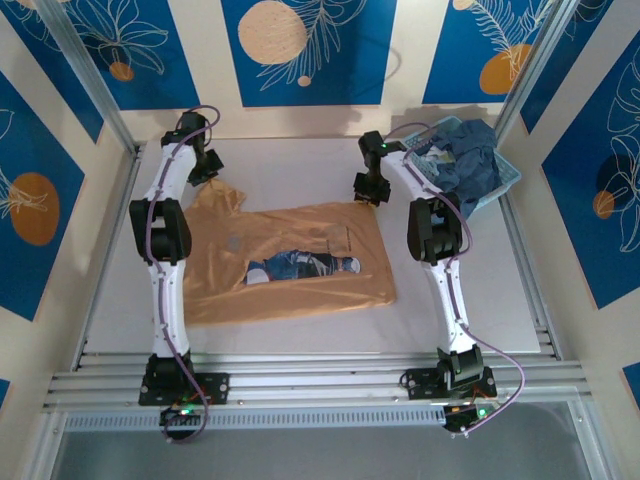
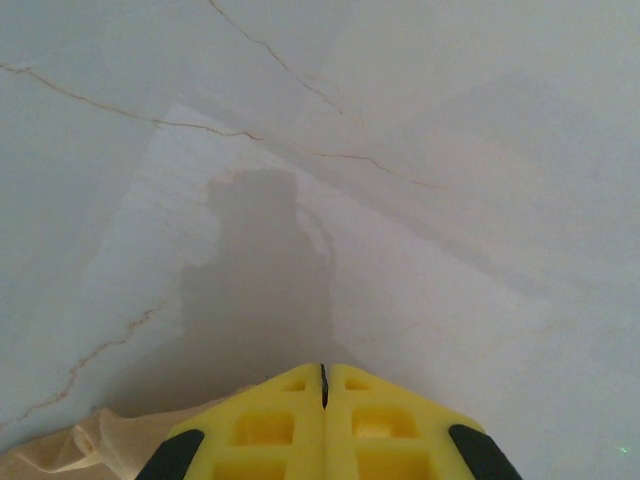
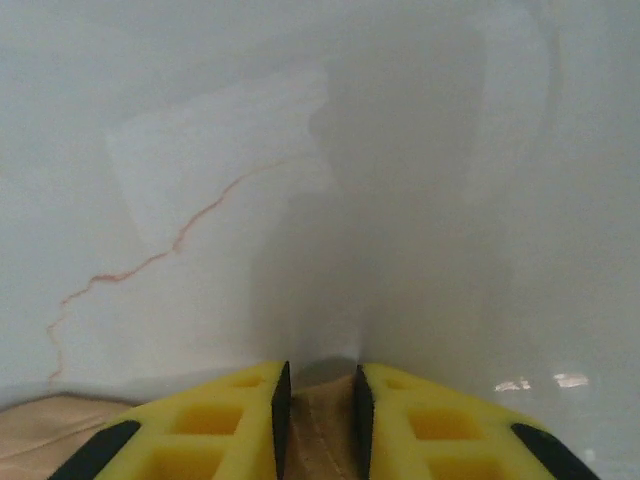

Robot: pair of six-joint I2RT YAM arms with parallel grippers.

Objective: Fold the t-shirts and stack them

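The tan-orange t-shirt lies spread on the white table, with its blue-and-white print facing up. My left gripper is at the shirt's far left corner. Its jaws are pressed together, and wrinkled tan cloth bunches against the left finger. My right gripper is at the far right corner. Its fingers stand a narrow gap apart, with a fold of tan cloth lying between them. Dusty-blue shirts are heaped in the basket.
The light-blue lattice basket stands at the far right corner of the table, close to the right arm. Metal frame posts and blue-patterned walls enclose the table. Bare white tabletop lies ahead of both grippers.
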